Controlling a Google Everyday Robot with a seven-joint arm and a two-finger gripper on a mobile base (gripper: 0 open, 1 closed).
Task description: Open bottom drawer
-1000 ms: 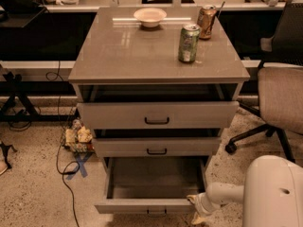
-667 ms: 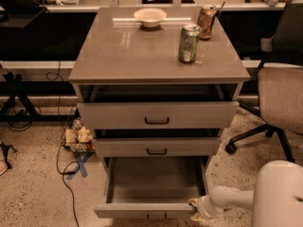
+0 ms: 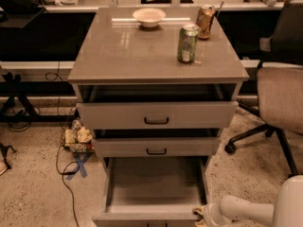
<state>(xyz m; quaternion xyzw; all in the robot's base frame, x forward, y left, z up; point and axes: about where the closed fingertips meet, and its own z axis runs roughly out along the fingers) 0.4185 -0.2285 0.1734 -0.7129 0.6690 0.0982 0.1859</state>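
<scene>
**Bottom drawer standing wide open**

The bottom drawer [image 3: 156, 186] is sitting pulled far out from the cabinet, well ahead of the two drawer fronts above it. It is showing a plain grey inside with nothing lying in it, and its side walls are running straight back under the middle drawer. Its narrow grey-beige front panel is lying level along the lower edge of the view, partly cut off there. The gripper [image 3: 200, 215] is resting against the right-hand end of that front panel, low at the corner.
</scene>
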